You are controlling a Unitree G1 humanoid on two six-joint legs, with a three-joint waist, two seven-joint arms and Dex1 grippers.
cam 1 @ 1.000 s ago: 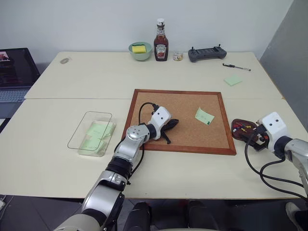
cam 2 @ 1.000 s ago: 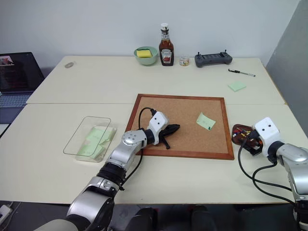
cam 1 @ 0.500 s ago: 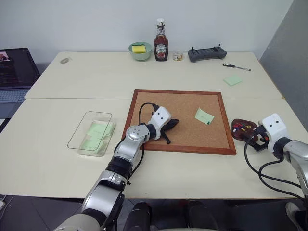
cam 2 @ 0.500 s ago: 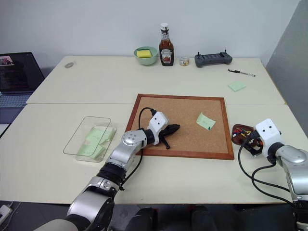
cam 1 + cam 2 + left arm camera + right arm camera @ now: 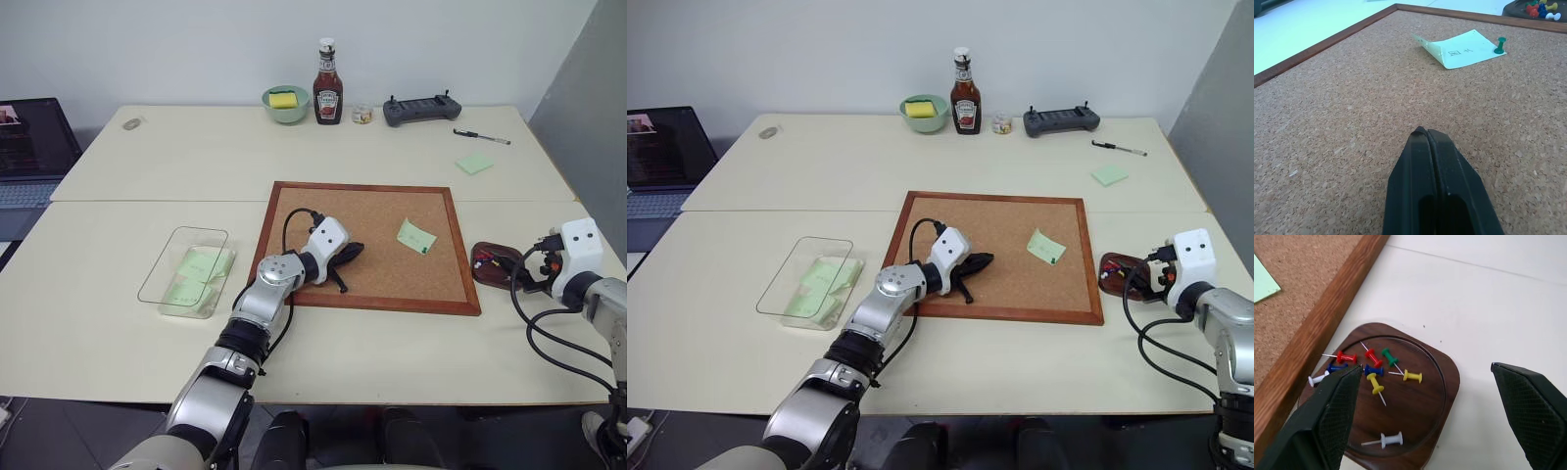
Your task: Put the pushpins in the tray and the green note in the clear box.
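Green note [image 5: 415, 236]: flat on the corkboard [image 5: 382, 284], toward its right side, held by a green pin at one corner.
Pushpins [image 5: 1374, 369]: mixed colours, lying in the tray [image 5: 1437, 404].
Tray: on the tabletop [image 5: 392, 352] just beside the corkboard's right frame, bare tabletop beyond.
Clear box [image 5: 185, 270]: left of the corkboard, apart from its frame — green slips inside.
Left fingers [image 5: 1432, 161]: pressed together, empty, low over bare cork.
Right fingers [image 5: 1518, 401]: spread wide over the tray, holding nothing.

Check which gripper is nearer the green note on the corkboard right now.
Left. The left gripper, shut, rests on the corkboard a short way from the green note. The right gripper, open, is off the board, above the tray of pushpins.
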